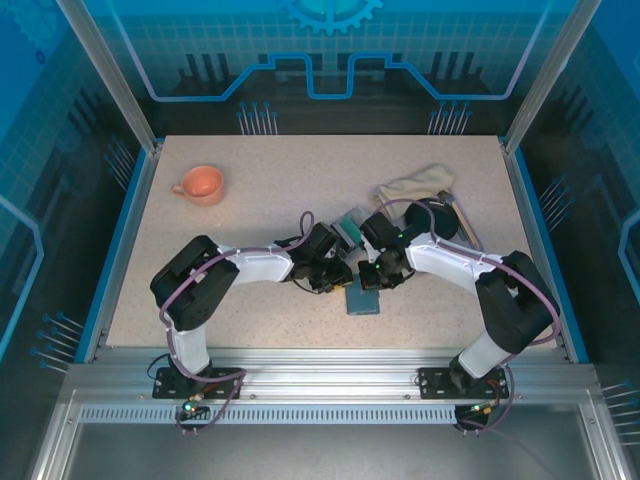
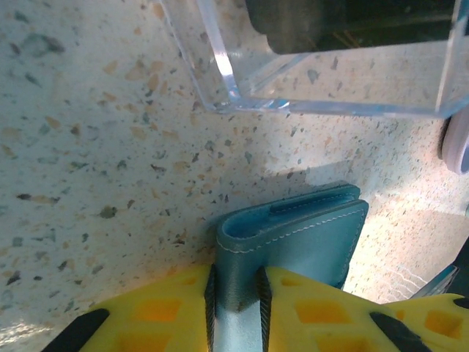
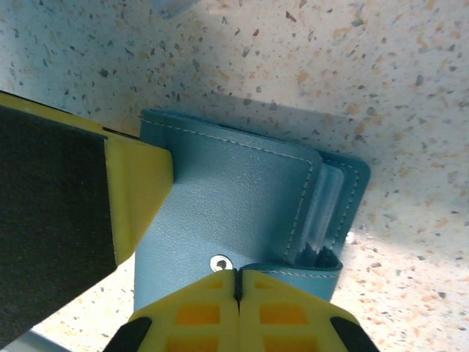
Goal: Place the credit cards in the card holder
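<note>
Left claw (image 2: 238, 293) clamps narrow on the folded wallet (image 2: 293, 235), gripping its spine end-on, mid-desk (image 1: 250, 180) toward the near edge. Just beyond, toward the far edge, stands the clear box (image 2: 242, 88), with what look like the teal cards (image 1: 351, 229) inside. Right claw (image 3: 238, 282) meets the wallet's other side, fingers pressed together. Is it pinching a flap? Cannot tell. Both claws are equally near, so opening looks like a pull apart.

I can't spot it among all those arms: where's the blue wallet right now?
Top view: the wallet is near the table's front middle, between the left hand, which pinches its edge, and the right hand.
</note>
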Controlling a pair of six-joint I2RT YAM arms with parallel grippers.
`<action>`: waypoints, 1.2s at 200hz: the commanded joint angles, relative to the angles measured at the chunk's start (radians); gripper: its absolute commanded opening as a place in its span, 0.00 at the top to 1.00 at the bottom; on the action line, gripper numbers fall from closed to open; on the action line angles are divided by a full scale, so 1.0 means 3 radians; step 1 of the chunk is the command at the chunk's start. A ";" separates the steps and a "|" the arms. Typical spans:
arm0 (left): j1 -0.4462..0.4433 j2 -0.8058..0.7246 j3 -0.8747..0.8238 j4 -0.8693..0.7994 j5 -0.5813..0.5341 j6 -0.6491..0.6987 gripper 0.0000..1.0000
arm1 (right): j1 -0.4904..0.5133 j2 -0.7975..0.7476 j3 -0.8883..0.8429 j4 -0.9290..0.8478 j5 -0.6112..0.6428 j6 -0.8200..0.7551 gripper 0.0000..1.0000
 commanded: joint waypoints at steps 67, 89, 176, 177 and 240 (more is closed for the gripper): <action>-0.0091 0.0116 0.0075 -0.0012 0.0130 0.0027 0.77 | -0.0098 0.0078 -0.0116 0.0317 -0.0353 0.0157 1.00; -0.0092 0.0119 0.0071 0.0000 0.0133 0.0012 0.78 | -0.0096 0.0124 -0.0143 0.0370 -0.0393 0.0181 1.00; -0.0102 0.0107 0.0046 0.0011 0.0097 -0.0034 0.78 | -0.0059 0.0211 -0.0154 0.0281 -0.0377 0.0095 1.00; -0.0104 0.0106 0.0045 0.0010 0.0095 -0.0034 0.78 | -0.0060 0.0207 -0.0157 0.0280 -0.0375 0.0091 1.00; -0.0104 0.0114 0.0064 -0.0069 0.0038 -0.0045 0.79 | -0.0057 0.0034 -0.0062 0.0089 -0.0326 -0.0026 1.00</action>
